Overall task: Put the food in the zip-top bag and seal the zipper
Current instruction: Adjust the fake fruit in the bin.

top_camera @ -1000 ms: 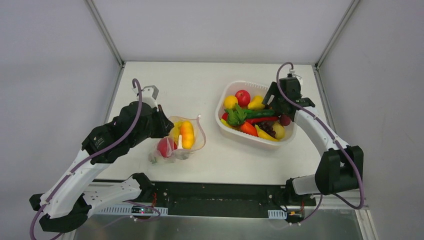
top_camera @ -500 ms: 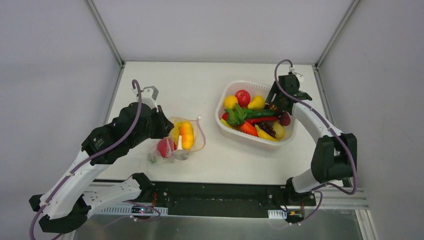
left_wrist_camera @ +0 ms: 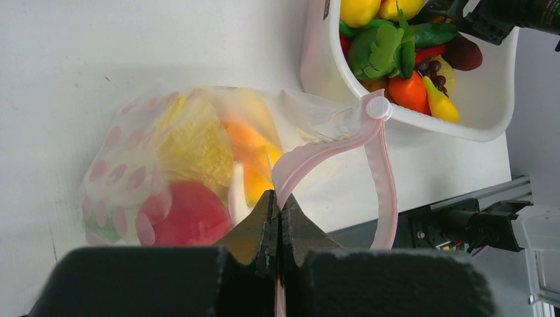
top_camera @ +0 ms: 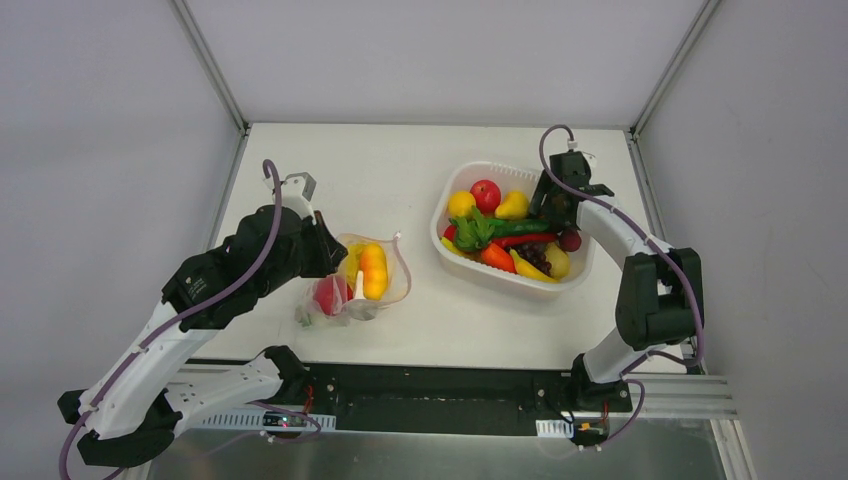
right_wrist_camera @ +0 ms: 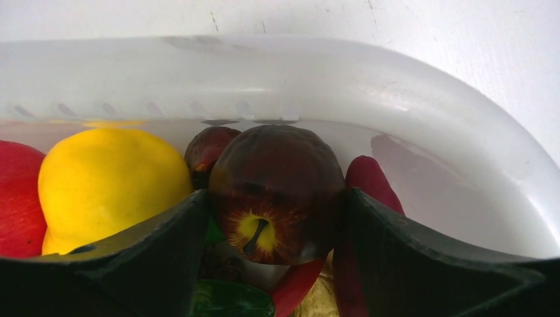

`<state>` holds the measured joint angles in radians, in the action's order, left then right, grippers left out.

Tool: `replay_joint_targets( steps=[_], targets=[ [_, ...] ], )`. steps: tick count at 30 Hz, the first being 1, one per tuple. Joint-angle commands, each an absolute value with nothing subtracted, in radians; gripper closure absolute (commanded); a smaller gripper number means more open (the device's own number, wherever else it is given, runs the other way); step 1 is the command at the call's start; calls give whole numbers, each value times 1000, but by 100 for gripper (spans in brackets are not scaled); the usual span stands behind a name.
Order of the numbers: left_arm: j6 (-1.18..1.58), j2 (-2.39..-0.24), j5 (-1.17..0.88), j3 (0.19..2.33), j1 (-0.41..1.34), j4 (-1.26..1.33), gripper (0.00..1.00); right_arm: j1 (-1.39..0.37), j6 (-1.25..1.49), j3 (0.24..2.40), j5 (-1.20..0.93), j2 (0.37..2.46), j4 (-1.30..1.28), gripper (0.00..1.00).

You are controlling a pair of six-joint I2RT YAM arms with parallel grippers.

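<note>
The clear zip-top bag lies left of centre and holds several pieces of food, among them an orange fruit and a red fruit. My left gripper is shut on the bag's pink zipper, holding the mouth open in a loop; it also shows in the top view. My right gripper is inside the white basket with its fingers closed against both sides of a dark red apple. In the top view the right gripper hides this apple.
The basket at the right holds more food: a red apple, a yellow fruit, green vegetables, a carrot, and dark grapes. A small metal bracket is fixed on top of the left gripper. Walls stand to the left, right and back.
My right gripper has moved down into the back right of the basket, around the dark red apple. The left gripper and the bag have not moved.
</note>
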<state>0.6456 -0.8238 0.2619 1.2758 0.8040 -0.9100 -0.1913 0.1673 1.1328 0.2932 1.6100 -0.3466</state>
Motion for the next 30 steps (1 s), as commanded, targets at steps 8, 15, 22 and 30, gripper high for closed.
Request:
replay_joint_targets(
  steps=[8,15,22,30],
  targets=[
    [667,-817,252,1273,802,-866,100,-189,163,1121,238,1515,-301,45],
    [666,-819,251,1276,802,-863,100,-188,174,1098,221,1423,-280,49],
    [666,-826,246,1276,802,-858,100,-191,252,1054,15,1303,-259,49],
    [673,-820,247,1265,802,-854,100,-245,240,1026,-194,1280,-246,47]
  ],
)
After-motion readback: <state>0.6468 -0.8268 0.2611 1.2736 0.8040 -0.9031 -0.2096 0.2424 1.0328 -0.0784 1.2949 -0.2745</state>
